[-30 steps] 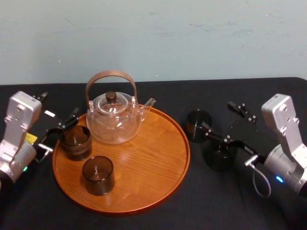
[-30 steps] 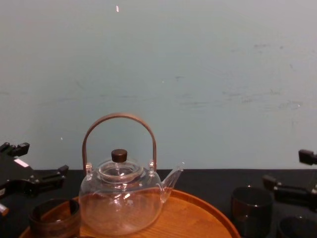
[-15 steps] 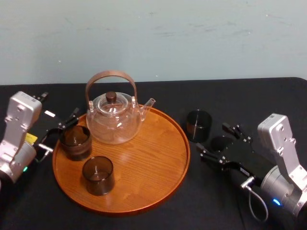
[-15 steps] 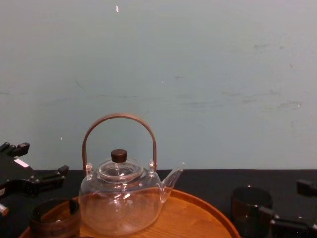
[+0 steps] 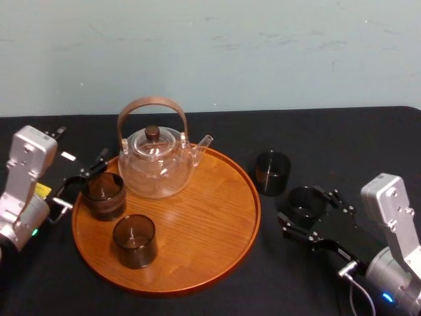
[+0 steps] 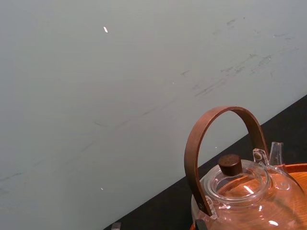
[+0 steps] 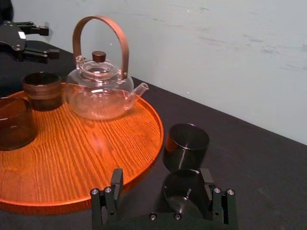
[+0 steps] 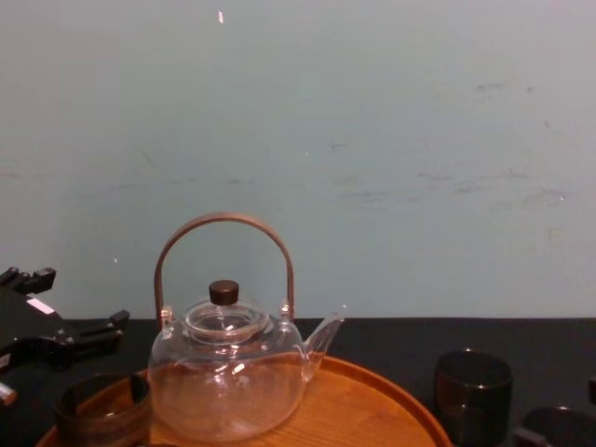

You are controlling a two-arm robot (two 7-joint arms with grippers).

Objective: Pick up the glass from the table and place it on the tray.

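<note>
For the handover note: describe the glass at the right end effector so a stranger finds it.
Right of the round wooden tray, two dark glasses stand on the black table. Yours is the nearer glass, between the open right end effector's fingers; the farther glass stands free.

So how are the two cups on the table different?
The near cup sits between the right gripper's open fingers; the far cup stands free. The far cup is close by the tray; the near cup is farther from it. Both are dark, upright and off the tray. The left gripper is by the tray's left edge.
</note>
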